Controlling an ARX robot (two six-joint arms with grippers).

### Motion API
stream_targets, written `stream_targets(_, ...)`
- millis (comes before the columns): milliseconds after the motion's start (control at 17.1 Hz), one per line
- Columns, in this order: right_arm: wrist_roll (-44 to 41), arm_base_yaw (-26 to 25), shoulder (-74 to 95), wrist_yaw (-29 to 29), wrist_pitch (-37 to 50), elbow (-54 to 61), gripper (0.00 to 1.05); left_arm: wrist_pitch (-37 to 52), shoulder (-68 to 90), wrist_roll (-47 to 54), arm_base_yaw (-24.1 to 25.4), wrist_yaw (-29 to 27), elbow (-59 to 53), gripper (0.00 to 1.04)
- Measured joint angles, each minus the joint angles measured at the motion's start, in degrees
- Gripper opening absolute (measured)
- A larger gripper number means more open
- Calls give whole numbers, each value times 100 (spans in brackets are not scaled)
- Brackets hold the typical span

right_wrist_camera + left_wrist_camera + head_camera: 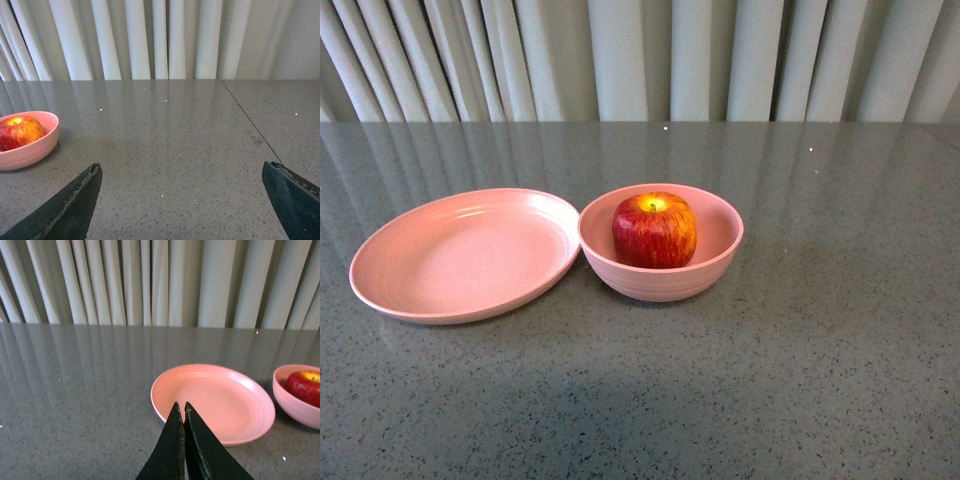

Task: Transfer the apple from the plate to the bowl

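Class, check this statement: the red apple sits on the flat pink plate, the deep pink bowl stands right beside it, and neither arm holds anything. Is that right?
Not quite. The apple sits in the bowl, not on the plate, which lies bare; the front view shows this. The rest stands: bowl beside plate, and neither arm holds anything.

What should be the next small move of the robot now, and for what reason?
Probably none beyond keeping both arms back: the task looks done. The apple sits upright in the bowl, and the plate beside it holds nothing. The left gripper is shut, the right gripper open, and neither holds anything.
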State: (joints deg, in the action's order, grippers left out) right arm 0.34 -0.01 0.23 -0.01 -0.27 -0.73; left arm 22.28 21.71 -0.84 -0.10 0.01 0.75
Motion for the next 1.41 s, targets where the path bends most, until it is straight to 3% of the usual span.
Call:
stream_targets(1055,0,0,0,0,0,0,98,-1110,-1067,0,0,-2,4,1)
stream_targets(1114,0,0,0,0,0,0,98,-1248,-1196,2,0,0,4,1)
stream_targets(1173,0,0,2,-2,0,0,98,-2162,-2133,4,-2,-17,28,1)
stream_targets(1290,0,0,0,0,2,0,98,-2247,-2138,2,0,-2,9,2)
stream_targets(1349,0,0,0,0,2,0,98,-2249,-2138,4,0,-2,9,35)
stream_targets(1407,0,0,0,0,2,0,98,-2249,-2138,4,-2,-2,9,55)
